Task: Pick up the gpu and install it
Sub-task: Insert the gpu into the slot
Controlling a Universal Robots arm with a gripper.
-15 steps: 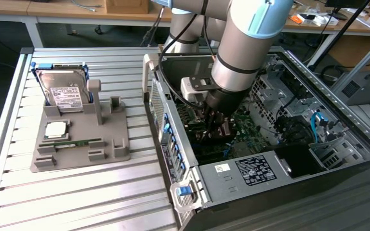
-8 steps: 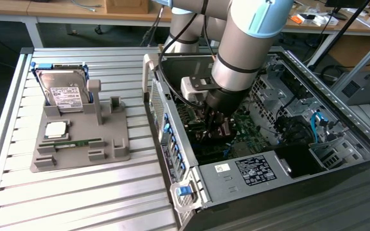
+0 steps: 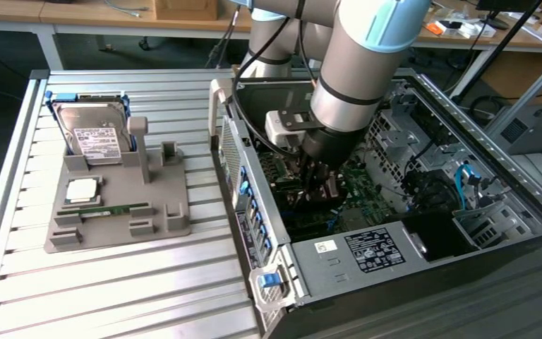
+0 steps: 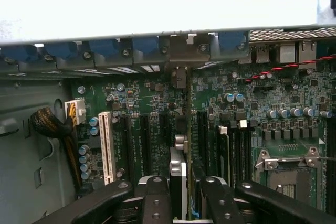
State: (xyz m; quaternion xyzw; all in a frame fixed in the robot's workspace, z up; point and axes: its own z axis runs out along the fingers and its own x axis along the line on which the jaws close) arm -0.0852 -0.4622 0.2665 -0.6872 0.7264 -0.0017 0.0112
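You see a thick silver-grey tubular arm with a pale blue joint cap and a black band above the open computer case. Black cables run alongside it (some looped). A white wrist block sits below, then the black gripper, its fingers studded with round screws.

The exterior view is evenly lit from above; mild glare is seen on the ribbed metal counter, and the inside of the computer case is left in shadow. In the wrist view, the case's upper wall is blown out to near white, while the motherboard is dim. The fingers close to the lens are rendered dark and soft.
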